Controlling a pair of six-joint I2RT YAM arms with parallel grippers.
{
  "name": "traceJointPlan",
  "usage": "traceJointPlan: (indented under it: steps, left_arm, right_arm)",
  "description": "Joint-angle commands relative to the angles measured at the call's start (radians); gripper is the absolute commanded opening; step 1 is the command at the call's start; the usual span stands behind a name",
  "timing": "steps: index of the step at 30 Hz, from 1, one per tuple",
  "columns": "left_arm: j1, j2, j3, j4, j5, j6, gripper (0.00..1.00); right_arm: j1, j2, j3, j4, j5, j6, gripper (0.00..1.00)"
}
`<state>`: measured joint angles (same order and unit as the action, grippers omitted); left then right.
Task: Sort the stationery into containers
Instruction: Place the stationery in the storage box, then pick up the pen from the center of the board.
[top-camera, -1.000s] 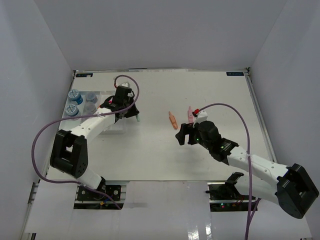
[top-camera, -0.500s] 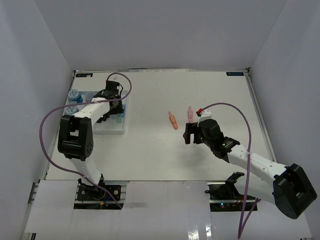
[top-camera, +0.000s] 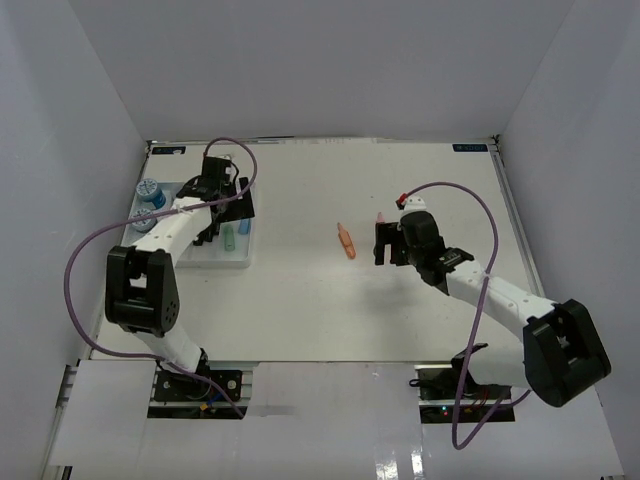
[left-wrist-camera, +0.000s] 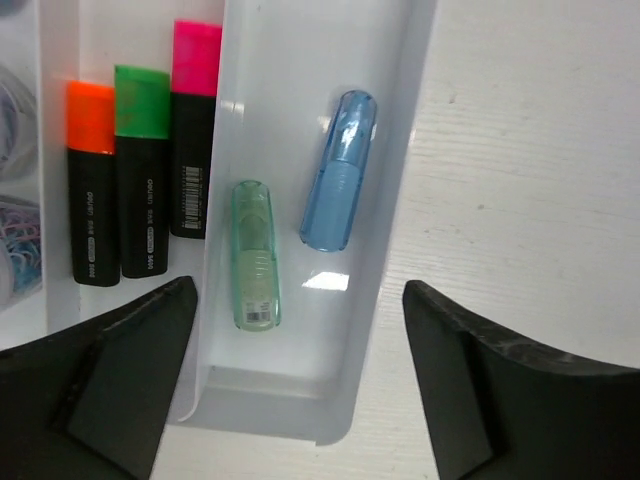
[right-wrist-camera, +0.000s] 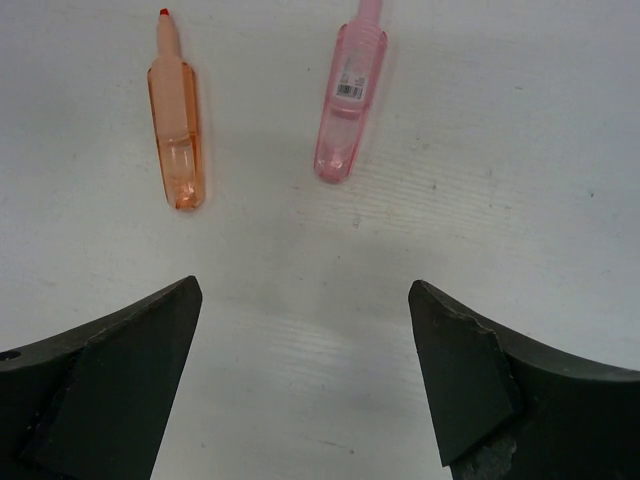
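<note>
The left pincer (left-wrist-camera: 298, 298) hangs open over the white tray (left-wrist-camera: 398, 190) at the left side of the surface (top-camera: 300, 290), its jaws spread wide with nothing between them; below it, in the tray's outermost compartment on the side towards the middle of the surface, lie a green marker (left-wrist-camera: 254, 255) and a blue marker (left-wrist-camera: 340, 170), side by side and apart, the blue one slightly tilted; in the next compartment three black highlighters (left-wrist-camera: 142, 190) lie packed together, capped orange, green and pink in that order; a blue-lidded jar (top-camera: 150, 190) sits at the tray's far left end in the top view, and what else fills that end is too blurred to tell.

The right pincer (right-wrist-camera: 305, 290) is also open and grips nothing, poised low over the bare surface near its middle; just ahead of its fingers (right-wrist-camera: 110, 370) lie an orange marker (right-wrist-camera: 177, 140) and a pink marker (right-wrist-camera: 350, 100), both flat on the surface, roughly parallel and apart, well away from the tray; the orange one shows a red tip at its far end, and the pink one carries a small barcode label.
</note>
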<state>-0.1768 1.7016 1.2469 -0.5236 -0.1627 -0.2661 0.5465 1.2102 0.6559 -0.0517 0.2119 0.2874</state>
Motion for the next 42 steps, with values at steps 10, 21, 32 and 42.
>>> traceJointPlan:
  steps: [10, 21, 32, 42]
  left_arm:
    - [0.002, -0.369, -0.225, 0.221, 0.195, -0.061, 0.98]
    - [0.002, -0.349, -0.222, 0.226, 0.249, -0.082, 0.98]
    - [0.002, -0.338, -0.221, 0.224, 0.258, -0.084, 0.98]
    - [0.000, -0.333, -0.219, 0.224, 0.267, -0.087, 0.98]
  right_arm:
    - [-0.026, 0.350, 0.263, -0.036, 0.109, 0.001, 0.80]
    - [-0.042, 0.554, 0.369, -0.042, 0.136, 0.030, 0.73]
    - [-0.043, 0.591, 0.341, -0.046, 0.135, 0.062, 0.57]
    - [-0.043, 0.589, 0.310, -0.053, 0.141, 0.067, 0.42]
